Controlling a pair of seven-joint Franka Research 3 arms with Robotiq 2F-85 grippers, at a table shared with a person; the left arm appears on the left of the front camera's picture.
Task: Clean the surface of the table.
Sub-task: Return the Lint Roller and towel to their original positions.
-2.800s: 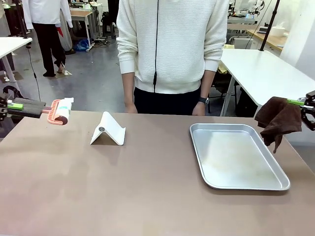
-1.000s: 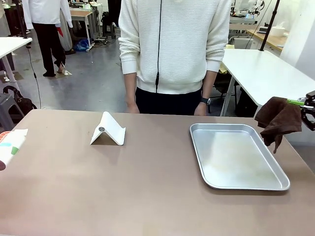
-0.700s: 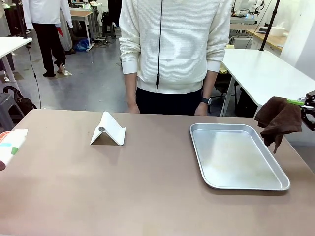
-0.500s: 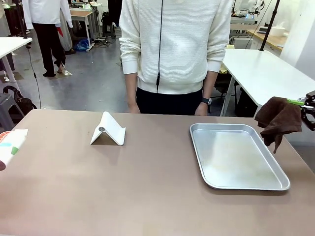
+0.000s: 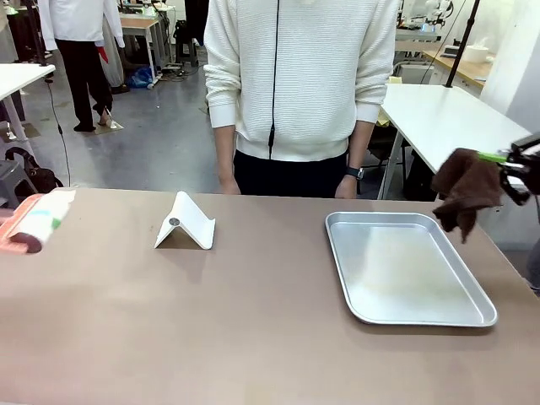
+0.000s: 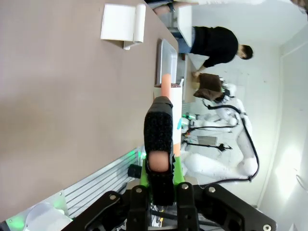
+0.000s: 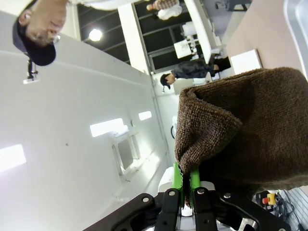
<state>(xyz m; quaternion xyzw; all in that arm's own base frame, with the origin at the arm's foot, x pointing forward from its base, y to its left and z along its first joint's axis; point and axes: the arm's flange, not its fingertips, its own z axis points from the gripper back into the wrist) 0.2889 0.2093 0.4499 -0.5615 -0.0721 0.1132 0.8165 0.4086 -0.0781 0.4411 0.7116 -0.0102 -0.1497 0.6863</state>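
the surface (image 5: 253, 321), brownish-taupe and matte, spans the front view from edge to edge; its far edge runs just in front of the standing person (image 5: 299, 84). on it stand a folded white stand (image 5: 186, 222) left of centre and a silver metal tray (image 5: 405, 266) to the right, both well apart, with a broad bare strip between them and across the whole near half

change noted: the lint roller (image 5: 38, 221) has swung from low at the left border half a second ago to a higher place above the left edge, roller end turned inward. the brown cloth (image 5: 466, 190) has lifted slightly and drifted inward from its earlier place at the right edge. judged: both tools are being brought toward the work; no wiping contact is made yet

left claw (image 6: 161, 166): closed on the roller's dark grip, green pads pressed at each side in the left wrist view. right claw (image 7: 186, 179): closed on a fold of the cloth in the right wrist view, the rest hanging free

edges and room: the cloth hangs over the tray's far right corner, apart from it. the tray's raised rim and the stand are the only obstructions. the left near quarter offers the freest run for the roller. the person's hands (image 5: 224, 184) rest at the far edge, so strokes there need care
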